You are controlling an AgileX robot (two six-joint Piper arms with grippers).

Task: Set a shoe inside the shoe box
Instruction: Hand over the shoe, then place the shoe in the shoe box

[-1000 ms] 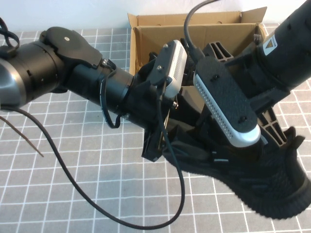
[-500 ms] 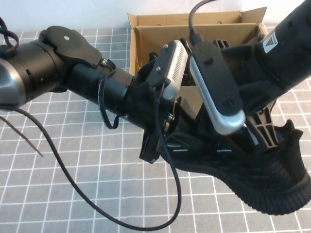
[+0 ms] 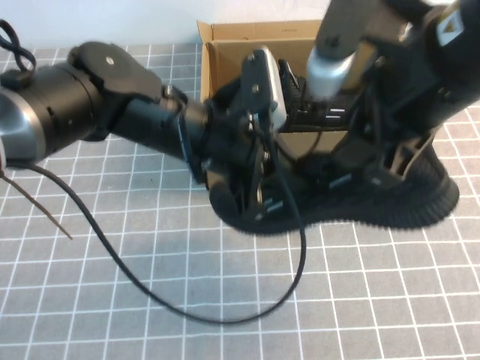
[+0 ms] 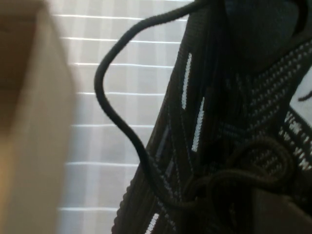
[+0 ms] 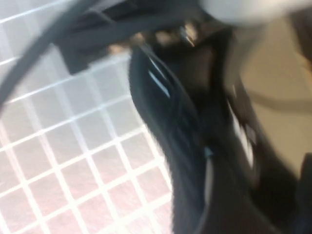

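Held upright above the gridded table mat (image 3: 112, 285), the shoe (image 3: 390, 210) is just in front of the shoe box (image 3: 225, 52), with its toe toward the left arm and its ribbed sole facing down. The left gripper (image 3: 251, 199) is down at the toe end of this shoe, and its fingers seem pressed together on the black knit there; in the left wrist view the laces (image 4: 122, 126) and the white dashes of the upper are very close to the lens. The right gripper (image 3: 390, 161) is over the middle of the shoe, near the heel side, but if its fingers are spread or pinching I cannot tell
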